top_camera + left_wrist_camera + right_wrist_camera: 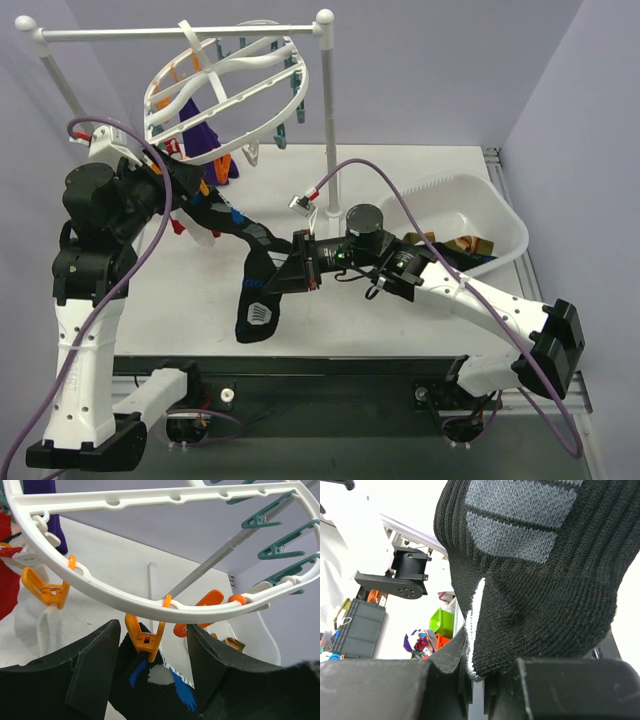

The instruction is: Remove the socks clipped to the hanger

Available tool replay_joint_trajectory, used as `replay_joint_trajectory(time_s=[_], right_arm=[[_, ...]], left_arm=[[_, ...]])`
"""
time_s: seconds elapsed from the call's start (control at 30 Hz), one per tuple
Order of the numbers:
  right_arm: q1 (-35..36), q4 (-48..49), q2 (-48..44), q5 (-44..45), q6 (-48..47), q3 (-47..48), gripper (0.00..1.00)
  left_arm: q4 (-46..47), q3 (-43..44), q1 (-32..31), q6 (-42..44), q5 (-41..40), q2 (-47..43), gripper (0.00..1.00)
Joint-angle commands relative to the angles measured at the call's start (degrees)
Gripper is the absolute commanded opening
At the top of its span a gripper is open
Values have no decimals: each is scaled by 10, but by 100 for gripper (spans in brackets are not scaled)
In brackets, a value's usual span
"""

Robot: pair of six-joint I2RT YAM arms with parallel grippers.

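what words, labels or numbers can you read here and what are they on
No text can be read.
Black sock: a pale badge near the toe, too small to read.
Grey bars on the sock: plain pattern, no letters.

We read no text, number or brand in any view. The black sock point(252, 290) carries an emblem point(262, 314) near its lower end, too small for us to make out, and plain grey bars point(512, 527) without lettering.
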Motion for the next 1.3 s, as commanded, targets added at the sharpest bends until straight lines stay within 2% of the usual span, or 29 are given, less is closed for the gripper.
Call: replay_joint_trajectory(time_s=[0.0, 0.33, 0.4, 0.43, 0.53, 0.63, 0.7, 0.83, 1.0, 1.1, 1.23, 1.27], right_arm=[[-4, 17, -30, -13, -12, 30, 0], [-4, 16, -30, -14, -14, 31, 0], [-3, 16, -30, -17, -14, 32, 0], [-4, 14, -30, -17, -16, 31, 0], [-4, 12, -34, -17, -16, 28, 0], [-4, 5, -40, -13, -18, 23, 0], [-4, -10, -48, -9, -25, 21, 0], [-16, -65, -70, 31, -48, 5, 0], [-85, -210, -124, 109, -102, -10, 0], [-159, -296, -153, 130, -127, -4, 0], [-280, -410, -165, 153, -174, 55, 0], [-330, -433, -167, 165, -187, 68, 0]], left_arm=[[57, -2, 12, 8, 54, 9, 66], [68, -10, 22, 1, 83, 17, 66], [78, -16, 25, -7, 91, 17, 61], [89, -23, 25, -8, 93, 16, 58], [99, -28, 27, -10, 95, 15, 40], [98, -28, 27, -5, 87, 14, 20], [98, -27, 27, -1, 79, 10, 1], [85, -20, 27, 10, 66, 7, 0], [80, -13, 27, 20, 63, 2, 0], [78, -7, 27, 23, 69, 2, 0], [81, 4, 27, 24, 87, 0, 0], [82, 6, 27, 24, 93, -1, 0]])
